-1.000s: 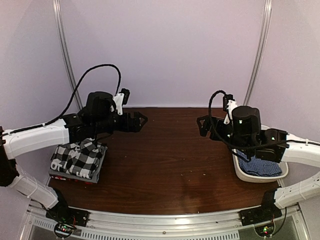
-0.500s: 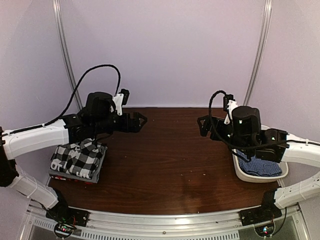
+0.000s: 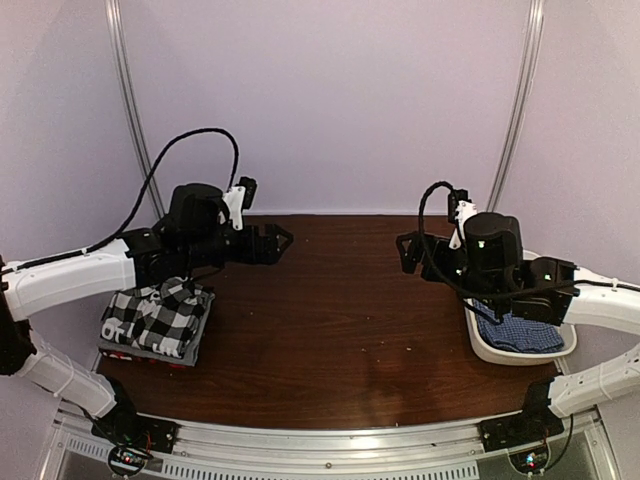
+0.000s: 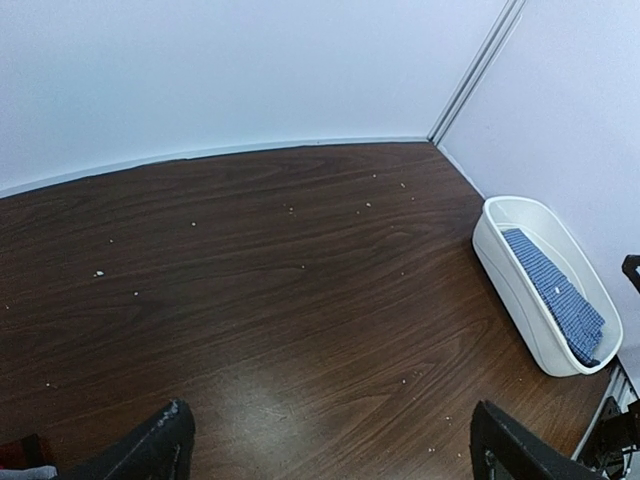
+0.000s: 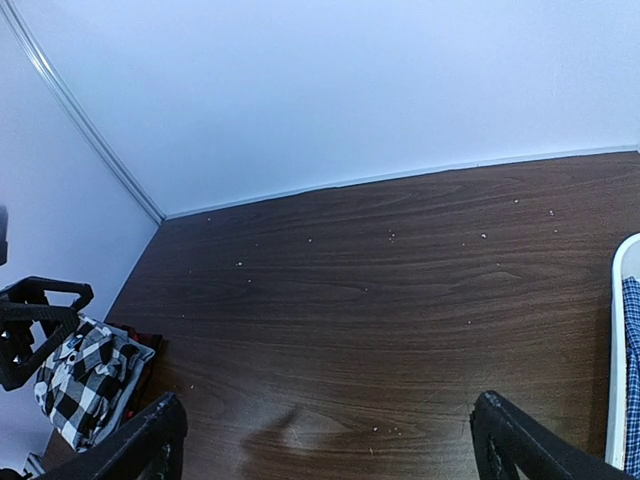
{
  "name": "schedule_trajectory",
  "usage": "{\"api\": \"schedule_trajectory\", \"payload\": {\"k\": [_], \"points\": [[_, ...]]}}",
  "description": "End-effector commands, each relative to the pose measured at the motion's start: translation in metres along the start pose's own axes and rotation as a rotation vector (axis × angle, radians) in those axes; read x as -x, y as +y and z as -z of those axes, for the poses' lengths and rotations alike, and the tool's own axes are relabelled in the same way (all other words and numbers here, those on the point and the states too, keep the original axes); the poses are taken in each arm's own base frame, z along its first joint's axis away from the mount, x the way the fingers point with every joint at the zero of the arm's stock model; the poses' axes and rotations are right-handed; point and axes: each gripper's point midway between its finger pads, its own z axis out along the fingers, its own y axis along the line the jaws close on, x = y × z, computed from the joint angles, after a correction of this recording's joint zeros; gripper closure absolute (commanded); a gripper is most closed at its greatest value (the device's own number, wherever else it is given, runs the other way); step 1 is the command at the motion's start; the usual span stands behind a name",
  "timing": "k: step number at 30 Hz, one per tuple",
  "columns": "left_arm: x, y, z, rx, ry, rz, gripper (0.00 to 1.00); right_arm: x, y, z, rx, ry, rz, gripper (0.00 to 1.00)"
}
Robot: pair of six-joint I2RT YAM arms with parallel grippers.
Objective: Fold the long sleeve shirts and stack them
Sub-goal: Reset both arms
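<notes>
Four shirts. At 8 o'clock on the dark brown wooden table (image 3: 330,330), three lie folded in one stack: large black-and-white check shirt (image 3: 158,315) over plain grey shirt (image 3: 140,350) over red-black shirt (image 3: 128,356), long side about 9-to-3. The blue fine-checked shirt (image 3: 518,333) lies along the white oval plastic tub (image 3: 490,352) at 4 o'clock, running 10-to-4. Left gripper (image 3: 283,241) and right gripper (image 3: 403,252) gape wide, empty. The right wrist view shows the stack; the left wrist view shows the tub whole
</notes>
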Motion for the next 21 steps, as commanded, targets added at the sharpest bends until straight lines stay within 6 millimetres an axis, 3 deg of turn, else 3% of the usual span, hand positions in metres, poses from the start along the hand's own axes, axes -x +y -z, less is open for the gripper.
{"api": "schedule_trajectory", "payload": {"k": [1, 21], "points": [[0.0115, -0.0012, 0.0087, -0.004, -0.054, 0.01, 0.02, 0.0005, -0.0059, 0.0021, -0.019, -0.003, -0.004, 0.0], [0.0104, -0.0002, 0.0055, 0.003, -0.049, -0.001, 0.02, -0.0017, -0.0054, -0.0005, -0.023, 0.001, -0.002, 0.0]]}}
